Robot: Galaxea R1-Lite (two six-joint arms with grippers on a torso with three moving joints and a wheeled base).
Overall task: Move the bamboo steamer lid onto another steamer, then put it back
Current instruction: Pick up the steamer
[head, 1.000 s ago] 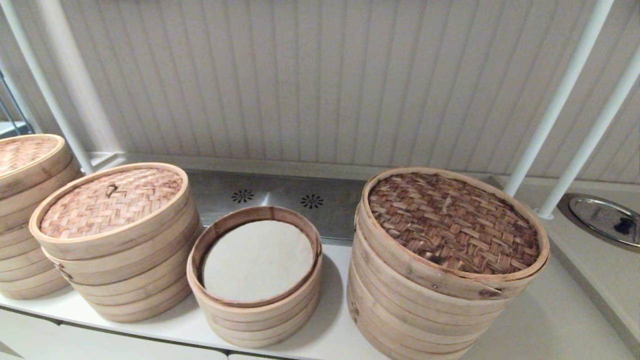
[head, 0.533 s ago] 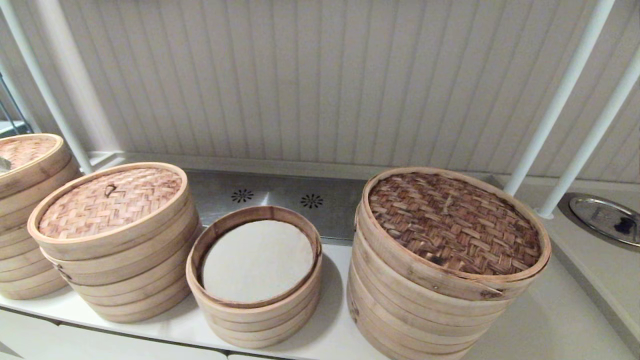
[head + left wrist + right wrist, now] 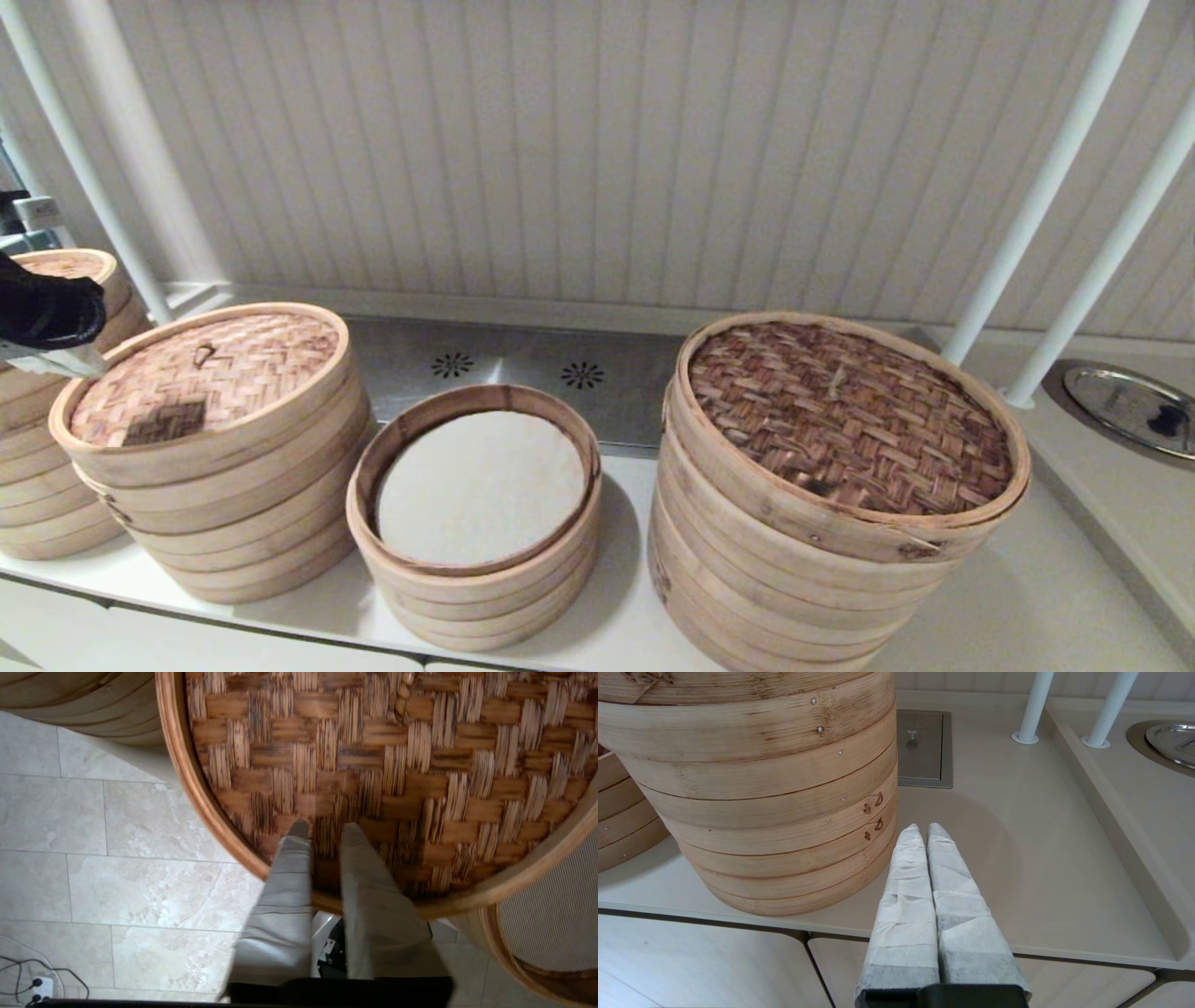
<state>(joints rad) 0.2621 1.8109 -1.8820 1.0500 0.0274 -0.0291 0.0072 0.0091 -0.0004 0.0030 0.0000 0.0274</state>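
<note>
The bamboo steamer lid, pinkish-tan weave with a small loop handle, lies on the medium stack at the left. To its right stands the smallest steamer, uncovered, its white cloth liner showing. My left arm reaches in from the far left edge. In the left wrist view my left gripper hovers over the lid just inside its rim, fingers a narrow gap apart and holding nothing. My right gripper is shut and empty, low at the counter's front edge beside the biggest stack.
The tallest stack with the dark brown woven lid fills the right side. Another stack stands at the far left behind my arm. White poles rise at the back right near a metal lid. A steel vent panel lies behind the small steamer.
My left arm has come into view from the left and now hangs over the lid's left edge, casting a shadow on the weave. The steamers and lids have not moved.
</note>
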